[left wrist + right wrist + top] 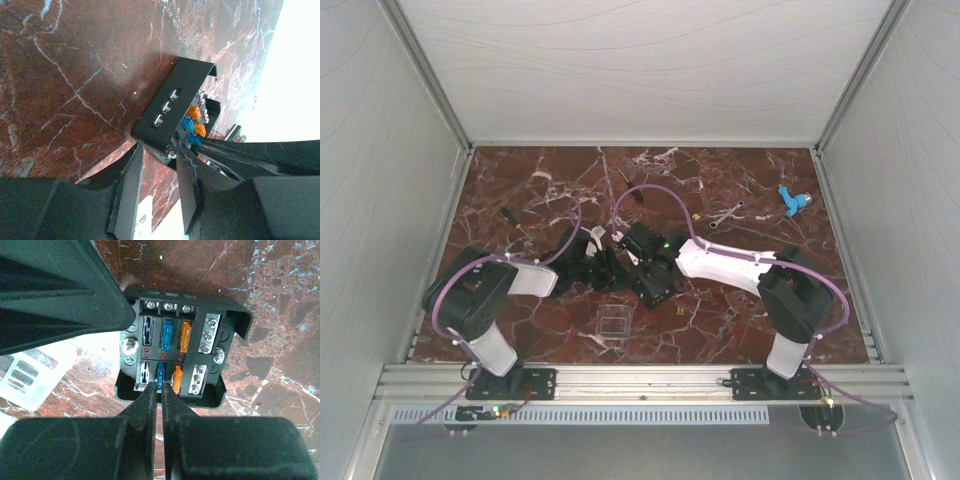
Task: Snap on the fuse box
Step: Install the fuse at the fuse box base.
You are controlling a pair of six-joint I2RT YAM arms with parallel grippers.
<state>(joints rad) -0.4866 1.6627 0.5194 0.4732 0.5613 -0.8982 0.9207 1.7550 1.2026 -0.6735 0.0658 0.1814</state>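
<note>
There, at the middle of the marble table (740, 330), the open fuse box (182, 352) was found directly beneath the right gripper (161, 390), whose fingers were pressed together, while the left gripper (159, 175), fingers apart, was held beside its edge.

Red marble table (740, 310), fuse box (653, 282), clear lid (613, 324), screwdriver (512, 220), wrench (726, 214), blue part (792, 201)

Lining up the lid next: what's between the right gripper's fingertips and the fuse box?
Nothing: in the right wrist view, the shut right gripper already meets the fuse box at a blue fuse.
</note>
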